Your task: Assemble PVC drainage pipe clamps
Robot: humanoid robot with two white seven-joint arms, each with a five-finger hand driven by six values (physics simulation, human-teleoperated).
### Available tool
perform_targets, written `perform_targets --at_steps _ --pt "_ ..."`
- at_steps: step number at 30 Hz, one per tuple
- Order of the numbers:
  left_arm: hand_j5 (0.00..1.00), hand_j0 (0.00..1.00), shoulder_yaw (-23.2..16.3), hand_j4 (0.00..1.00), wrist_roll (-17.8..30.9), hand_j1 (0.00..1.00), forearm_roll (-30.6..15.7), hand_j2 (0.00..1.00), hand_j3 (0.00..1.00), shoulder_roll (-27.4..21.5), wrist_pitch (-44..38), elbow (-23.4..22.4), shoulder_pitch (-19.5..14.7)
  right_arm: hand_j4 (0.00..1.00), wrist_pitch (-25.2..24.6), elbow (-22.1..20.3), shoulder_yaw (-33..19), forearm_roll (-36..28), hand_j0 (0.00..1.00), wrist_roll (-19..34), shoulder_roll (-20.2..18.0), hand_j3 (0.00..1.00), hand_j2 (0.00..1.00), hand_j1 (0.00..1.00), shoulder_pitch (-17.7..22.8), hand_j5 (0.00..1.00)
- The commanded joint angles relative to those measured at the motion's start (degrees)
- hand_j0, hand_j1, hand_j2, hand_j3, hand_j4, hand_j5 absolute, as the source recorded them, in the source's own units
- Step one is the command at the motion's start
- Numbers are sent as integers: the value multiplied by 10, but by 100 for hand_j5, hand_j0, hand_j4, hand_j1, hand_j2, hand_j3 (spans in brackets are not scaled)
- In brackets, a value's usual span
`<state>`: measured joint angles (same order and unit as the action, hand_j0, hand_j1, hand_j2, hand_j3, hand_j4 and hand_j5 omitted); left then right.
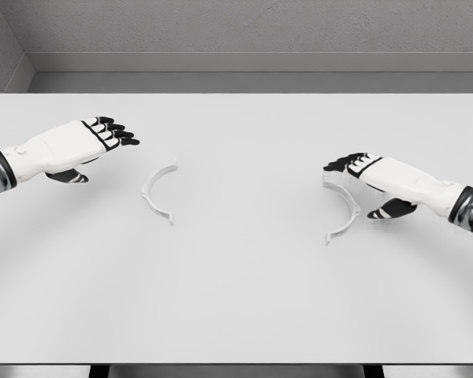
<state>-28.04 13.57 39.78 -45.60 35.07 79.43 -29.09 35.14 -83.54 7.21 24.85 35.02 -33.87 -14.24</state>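
Head view: left hand (71,147) hovers, fingers (120,134) straight and loosely apart, holding nothing, near the left white curved plastic clamp half (156,193) on the white counter (244,299). Right hand (382,179), fingers apart, rests over the right white clamp half (345,218); contact unclear.

I see two clamp halves apart on table (236,299): left half (158,192) beside my flat left hand (75,148), right half (344,211) under right hand (378,183).
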Motion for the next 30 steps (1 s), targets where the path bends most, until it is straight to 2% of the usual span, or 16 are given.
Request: perform_targets --at_steps 1,4,12,15,19,30 --pt "100 100 1 100 0 100 -1 100 100 6 -1 0 0 100 -1 18 0 -3 100 0 0 100 100 100 -1 100" --pt "100 100 1 100 0 100 -1 100 100 20 -1 -5 -5 100 -1 38 1 -2 100 0 12 100 100 100 -10 100" --pt "100 100 0 100 0 100 30 100 100 31 -1 -3 -5 100 -1 48 2 11 100 0 21 100 100 100 -18 100" --pt "100 100 -18 100 0 100 31 100 100 35 -1 -4 -13 100 -1 61 11 11 100 0 26 100 100 100 -29 100" --pt "100 100 -20 100 0 100 31 100 100 60 -1 -9 -13 100 -1 61 14 11 100 0 26 100 100 100 -30 100" --pt "98 98 -19 98 0 98 29 98 98 39 -1 -4 -12 100 -1 58 20 11 100 0 27 100 100 100 -34 100"
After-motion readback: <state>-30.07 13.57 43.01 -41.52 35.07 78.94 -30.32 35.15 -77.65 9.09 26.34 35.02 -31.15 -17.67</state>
